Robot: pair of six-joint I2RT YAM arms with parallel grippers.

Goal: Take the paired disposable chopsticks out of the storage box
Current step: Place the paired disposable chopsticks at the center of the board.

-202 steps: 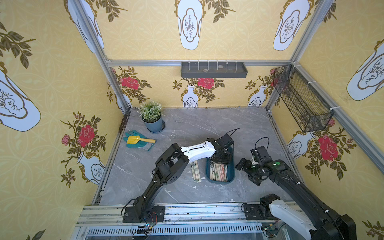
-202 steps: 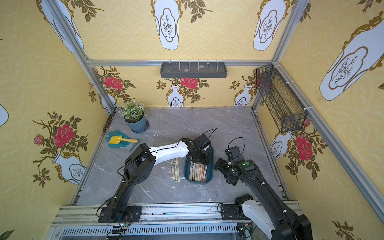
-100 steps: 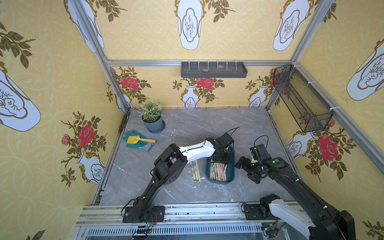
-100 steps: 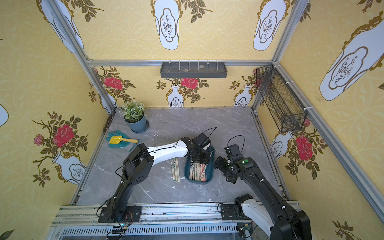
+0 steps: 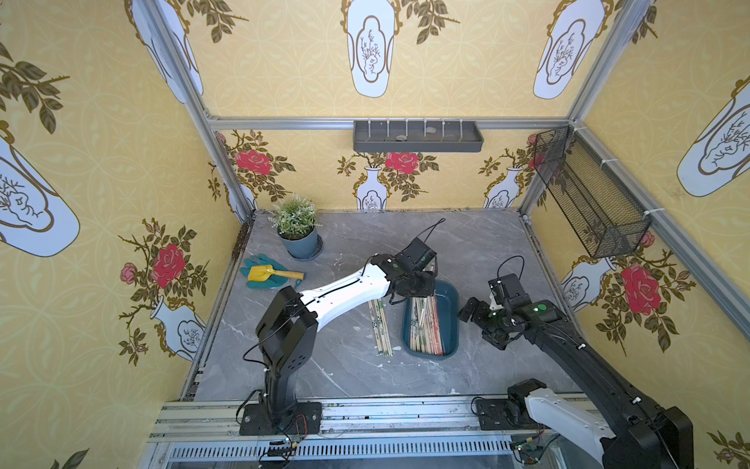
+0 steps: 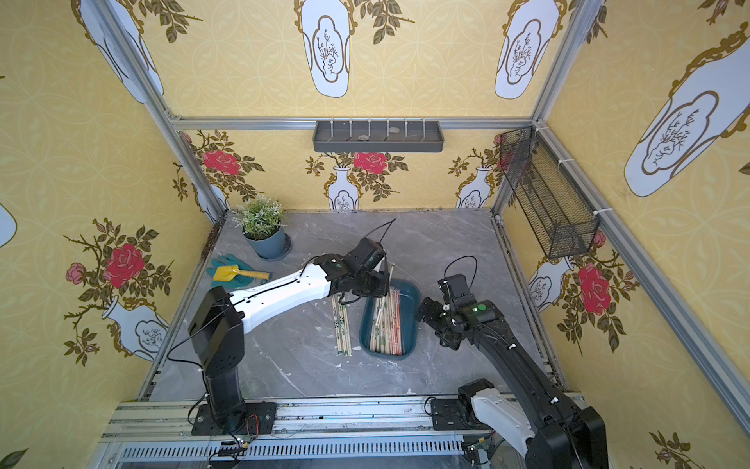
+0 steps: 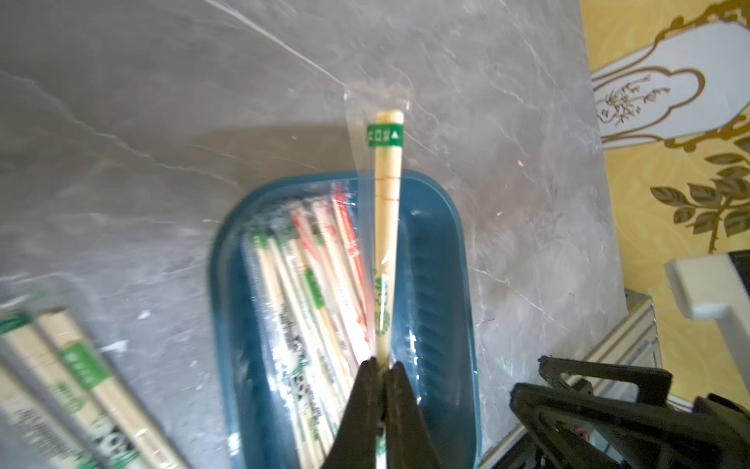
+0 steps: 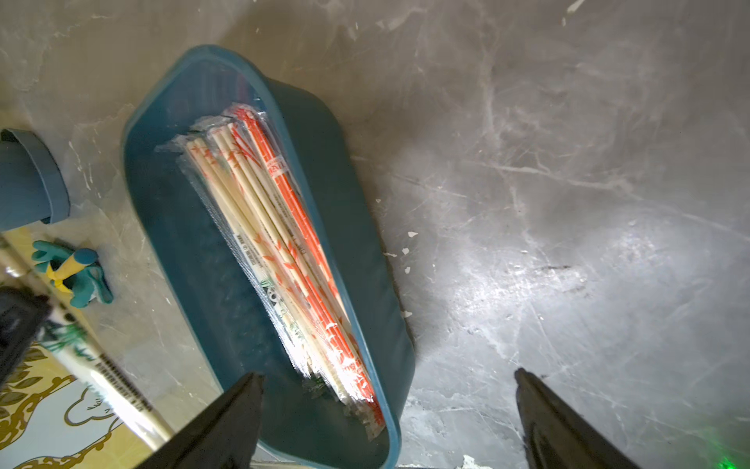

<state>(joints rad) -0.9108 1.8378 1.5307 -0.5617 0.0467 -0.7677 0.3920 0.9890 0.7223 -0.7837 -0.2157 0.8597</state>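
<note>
left gripper (image 7: 381,367) clamped on one chopstick pair (image 7: 387,227) around its middle, likely to tilt it out cleanly | pair raised over storage box (image 7: 440,284) | right gripper (image 8: 388,373) wide, empty, near box | more pairs (image 8: 280,251) inside box | others (image 5: 380,329) on table (image 5: 466,243) beside it

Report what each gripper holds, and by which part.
The left gripper is shut on one sleeved chopstick pair, pinched around its middle, over the storage box. The right gripper is open and holds nothing.
</note>
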